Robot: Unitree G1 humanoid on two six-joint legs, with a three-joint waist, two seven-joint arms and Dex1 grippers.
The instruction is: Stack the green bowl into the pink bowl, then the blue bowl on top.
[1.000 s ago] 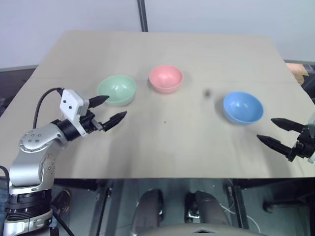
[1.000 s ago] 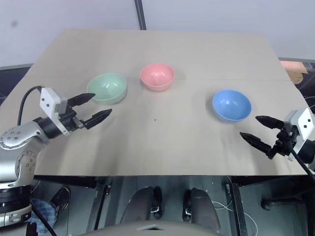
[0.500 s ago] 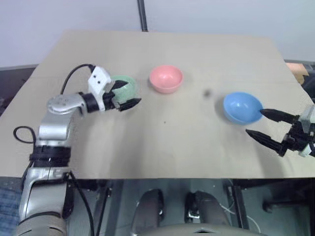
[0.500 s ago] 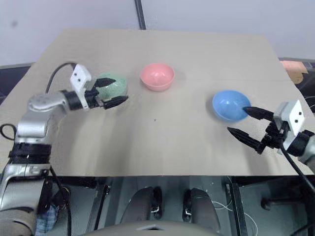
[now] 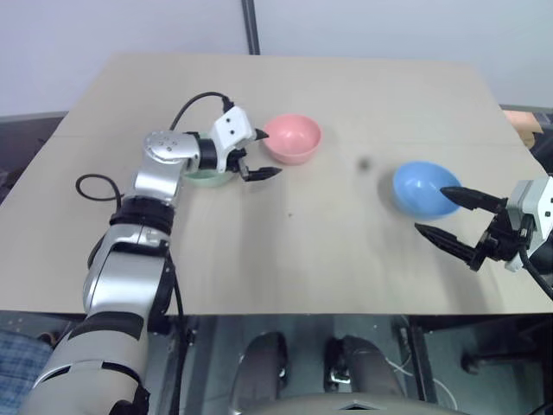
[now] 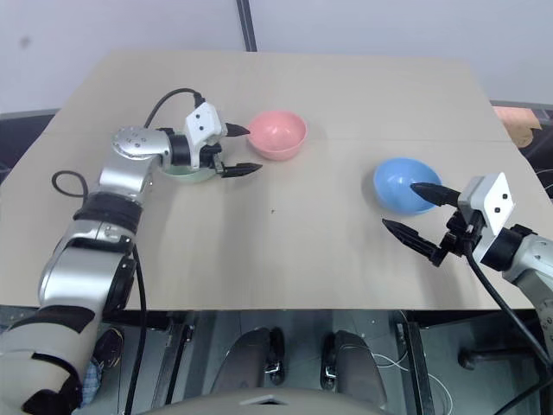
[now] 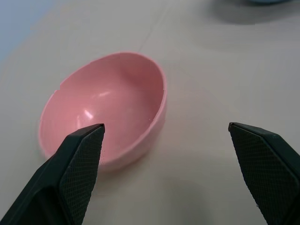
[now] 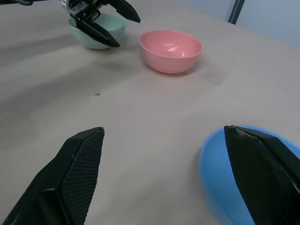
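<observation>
Left eye view: left gripper [image 5: 258, 153] spread empty over the green bowl [image 5: 206, 177] beside the pink bowl [image 5: 292, 138]; right gripper [image 5: 448, 218] spread empty at the blue bowl [image 5: 422, 188].

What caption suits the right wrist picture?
Open right gripper beside the blue bowl, pink bowl and green bowl beyond.

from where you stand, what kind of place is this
Probably a lab or test room set up for robot trials, not a kitchen. A bare tan table holds nothing but three plastic bowls, green, pink and blue, before a plain pale wall, with loose cables on the floor beneath.
</observation>
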